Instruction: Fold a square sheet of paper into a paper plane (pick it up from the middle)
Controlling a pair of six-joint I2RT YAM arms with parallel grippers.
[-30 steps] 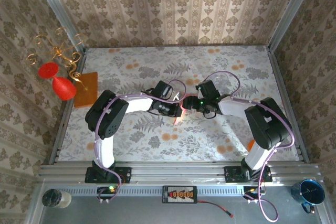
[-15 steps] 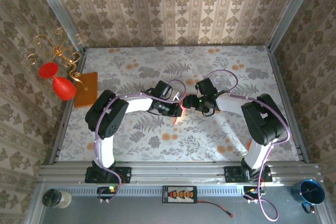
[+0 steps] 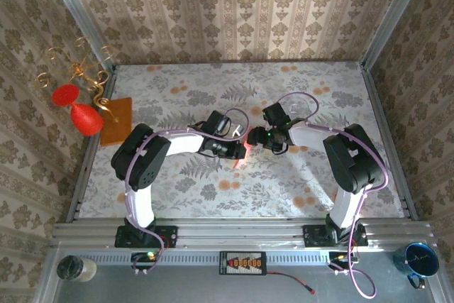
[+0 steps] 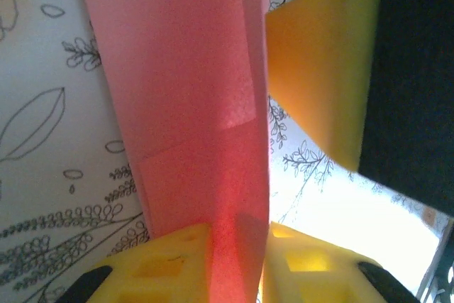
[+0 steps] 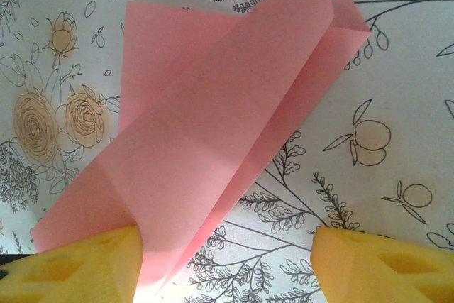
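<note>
While my left pincer clamps the folded paper plane between its pads, my right pincer gapes released, its seven-o'clock finger touching the plane, which fans toward one o'clock over the table.

An orange sheet lies on the table (floral-patterned).

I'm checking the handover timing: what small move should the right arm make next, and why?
Probably close the right gripper: its jaws stand open with one finger against the folded pink paper sheet, which the left gripper pinches.
</note>
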